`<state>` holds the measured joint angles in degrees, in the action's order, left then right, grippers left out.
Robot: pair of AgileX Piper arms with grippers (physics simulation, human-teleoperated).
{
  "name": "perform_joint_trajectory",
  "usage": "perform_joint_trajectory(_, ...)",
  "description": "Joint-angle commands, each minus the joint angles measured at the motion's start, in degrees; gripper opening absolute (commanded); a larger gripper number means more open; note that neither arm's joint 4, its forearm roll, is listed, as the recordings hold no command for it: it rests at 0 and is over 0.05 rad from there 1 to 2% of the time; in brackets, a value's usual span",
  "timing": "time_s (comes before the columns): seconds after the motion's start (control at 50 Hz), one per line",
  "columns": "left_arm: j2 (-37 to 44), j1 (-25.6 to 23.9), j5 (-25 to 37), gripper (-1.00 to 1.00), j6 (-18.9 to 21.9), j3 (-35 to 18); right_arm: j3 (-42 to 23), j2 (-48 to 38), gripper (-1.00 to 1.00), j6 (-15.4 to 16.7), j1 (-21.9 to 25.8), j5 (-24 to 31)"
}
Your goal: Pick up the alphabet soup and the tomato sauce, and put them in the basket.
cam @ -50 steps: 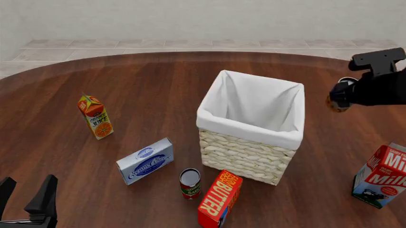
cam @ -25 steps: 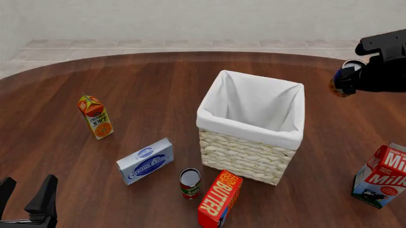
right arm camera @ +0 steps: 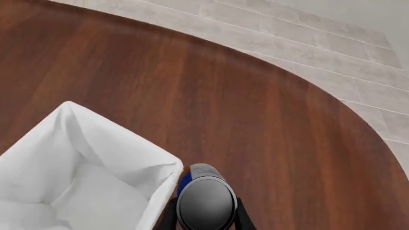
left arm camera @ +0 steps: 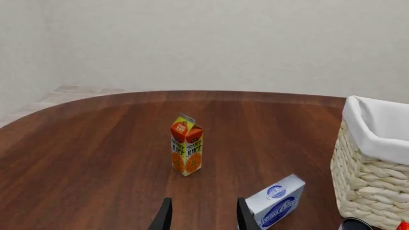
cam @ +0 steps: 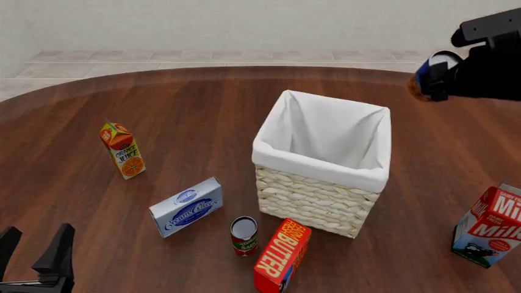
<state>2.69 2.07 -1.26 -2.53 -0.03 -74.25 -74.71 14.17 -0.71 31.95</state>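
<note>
My right gripper (cam: 435,79) is shut on the alphabet soup (cam: 426,77), a small blue-and-orange can, and holds it in the air beyond the basket's far right corner. In the right wrist view the can's silvery top (right arm camera: 204,203) sits between the fingers, beside the liner's corner. The basket (cam: 313,198) stands mid-table, its white liner (cam: 326,131) empty. The tomato sauce (cam: 243,236), a red-labelled can, stands in front of the basket, left of the butter box. My left gripper (cam: 33,253) is open and empty at the near left; its fingers (left arm camera: 242,215) show in the left wrist view.
An orange juice carton (cam: 123,150) stands at the left. A blue-and-white box (cam: 186,207) lies left of the tomato sauce. A red butter box (cam: 282,247) stands right of it. A milk carton (cam: 488,226) stands at the right edge.
My right gripper has risen with the alphabet soup and shifted slightly left toward the basket. The left arm has not moved.
</note>
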Motion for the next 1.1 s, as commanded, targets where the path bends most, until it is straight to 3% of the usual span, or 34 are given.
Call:
perform_joint_trajectory(0.02,0.04,0.04,-0.01,1.0,0.03,0.0,-2.03,1.42,-1.0,-1.91,3.37,-0.37)
perform_joint_trajectory(0.36,0.1,0.04,-0.09,1.0,-0.02,0.0,-2.22,2.27,-1.0,-3.34,8.87,0.23)
perform_joint_trajectory(0.42,-0.11,0.04,0.11,1.0,-0.03,0.0,-2.96,1.85,-1.0,-5.49,10.15,1.17)
perform_joint_trajectory(0.62,-0.31,-0.04,0.39,1.0,-0.06,0.0,-2.65,1.81,-1.0,-6.12,13.07,1.39)
perform_joint_trajectory(0.74,-1.15,-0.03,1.2,1.0,-0.07,0.0,-3.04,1.41,-1.0,-8.23,16.16,2.41)
perform_joint_trajectory(1.1,-0.68,-0.04,0.73,1.0,-0.16,0.0,-1.89,1.36,-1.0,-6.18,18.86,3.05)
